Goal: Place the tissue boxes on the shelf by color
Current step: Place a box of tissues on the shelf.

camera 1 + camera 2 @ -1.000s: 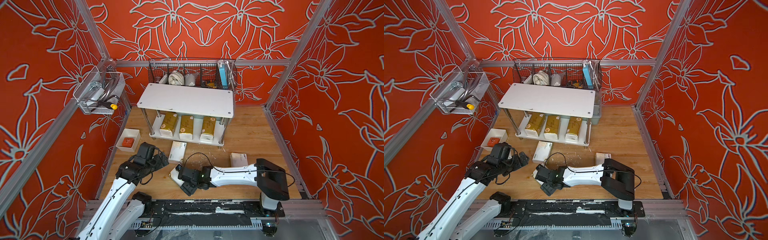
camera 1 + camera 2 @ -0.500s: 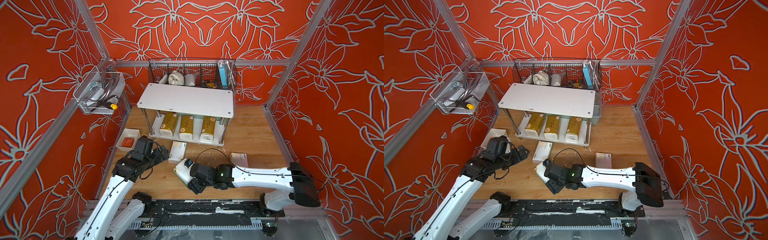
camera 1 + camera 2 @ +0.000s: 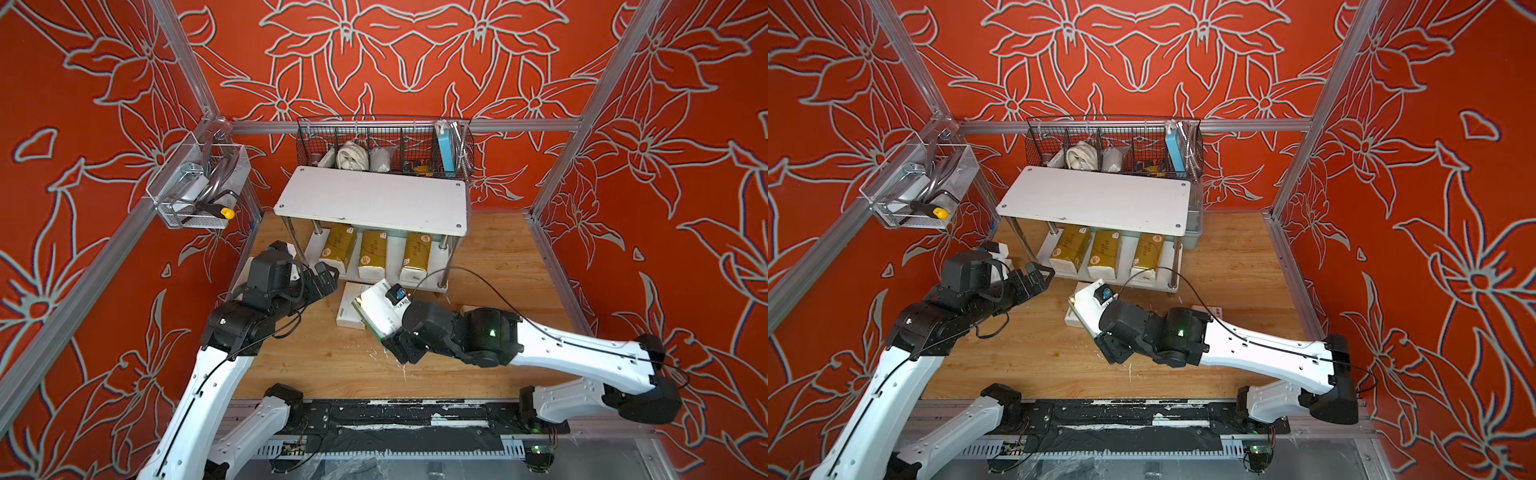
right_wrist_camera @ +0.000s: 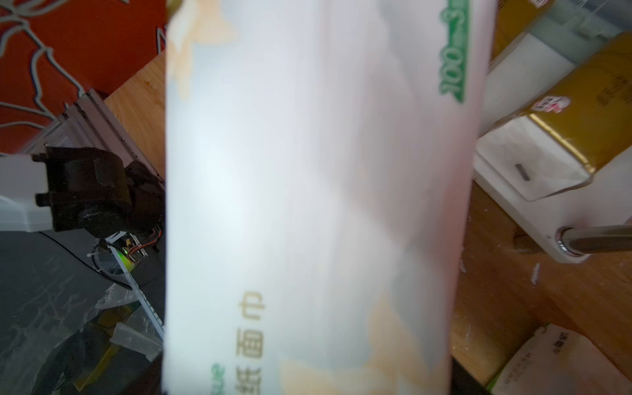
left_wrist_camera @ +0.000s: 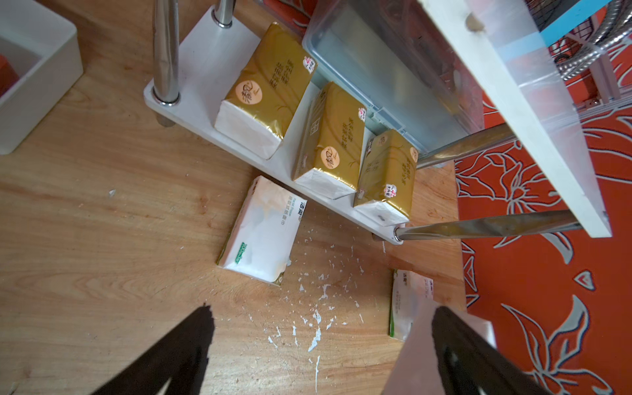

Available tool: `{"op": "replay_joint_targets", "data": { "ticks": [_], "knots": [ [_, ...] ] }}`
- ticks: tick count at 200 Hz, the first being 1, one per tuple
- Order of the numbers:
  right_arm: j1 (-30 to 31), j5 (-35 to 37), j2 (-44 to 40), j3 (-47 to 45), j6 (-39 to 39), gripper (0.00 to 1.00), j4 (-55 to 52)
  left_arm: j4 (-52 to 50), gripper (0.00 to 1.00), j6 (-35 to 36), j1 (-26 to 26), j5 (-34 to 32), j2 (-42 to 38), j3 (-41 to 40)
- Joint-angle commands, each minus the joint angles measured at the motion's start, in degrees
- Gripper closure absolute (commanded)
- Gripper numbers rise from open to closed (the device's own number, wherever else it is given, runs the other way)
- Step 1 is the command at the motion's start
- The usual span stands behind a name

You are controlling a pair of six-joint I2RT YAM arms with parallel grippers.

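Note:
The shelf (image 3: 370,199) (image 3: 1096,199) stands at the back, with three gold tissue boxes (image 3: 372,253) (image 3: 1104,253) (image 5: 333,136) in a row on its lower board. My right gripper (image 3: 397,329) (image 4: 307,376) is shut on a white tissue box (image 3: 374,307) (image 3: 1086,301) (image 4: 307,188), lifted and tilted just in front of the shelf. A second white box (image 3: 347,309) (image 5: 263,229) lies flat on the floor below it. A third (image 3: 1212,309) (image 5: 407,301) lies to the right, partly behind the right arm. My left gripper (image 3: 326,276) (image 5: 321,342) hangs open and empty left of them.
A white tray (image 5: 34,85) with an orange block sits by the left wall. Behind the shelf stand a grey bin (image 3: 1194,228) and a black wire basket (image 3: 382,145) on the back wall. A clear bin (image 3: 195,195) hangs on the left wall. White flecks (image 5: 314,335) litter the wood floor.
My right gripper has lifted the white box off the front floor and carried it back toward the shelf. The left gripper has moved back toward the shelf's left leg, still open.

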Motion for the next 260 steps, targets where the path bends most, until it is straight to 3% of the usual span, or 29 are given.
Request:
{"op": "replay_joint_targets", "data": {
  "ticks": [1,52,130,186,260],
  "knots": [
    [-1.84,5.99,-1.27,6.97,0.47,0.25,-5.17,0.79,0.01,2.48,-0.59,-0.10,1.58,2.65],
    [-8.80,10.56,2.99,25.42,-0.26,0.25,-10.62,4.92,0.01,4.70,-0.93,0.35,3.17,3.60],
    [-22.37,11.57,16.85,50.29,-1.18,0.25,-15.10,7.90,0.01,6.84,-4.25,-0.08,8.67,5.38],
    [-28.59,12.10,23.11,53.87,4.13,0.25,-16.70,7.21,0.01,7.40,-5.08,-0.97,7.65,3.76],
    [-31.40,11.15,28.14,56.15,8.48,0.24,-18.61,7.71,0.01,7.30,-5.08,-1.06,6.44,2.17]
  ]
}}
